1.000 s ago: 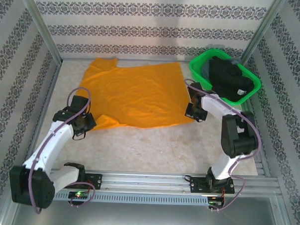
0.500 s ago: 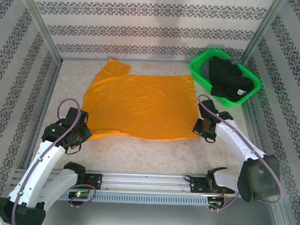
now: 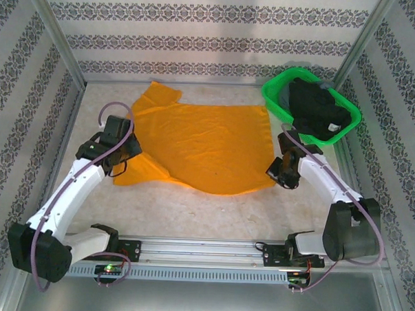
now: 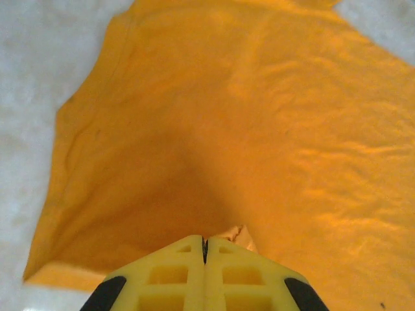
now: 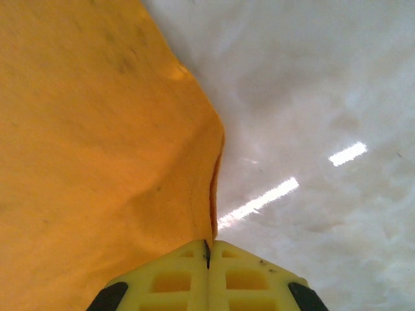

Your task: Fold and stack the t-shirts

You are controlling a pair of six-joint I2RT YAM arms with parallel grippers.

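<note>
The orange t-shirt lies spread across the middle of the table, one sleeve pointing to the far left. My left gripper is shut on its near left part, where the cloth is drawn up into a tent. In the left wrist view the shut fingertips pinch orange cloth. My right gripper is shut on the shirt's near right corner. In the right wrist view its jaws clamp the hem. Black t-shirts sit piled in the basket.
The green plastic basket stands at the far right corner, close behind the right arm. Patterned walls and metal posts enclose the table. Bare tabletop stretches between the shirt and the arms' base rail.
My left gripper has moved away from the near edge and inward, carrying the shirt's near left part over the cloth. The right gripper shifted slightly back, and its arm has swung.
</note>
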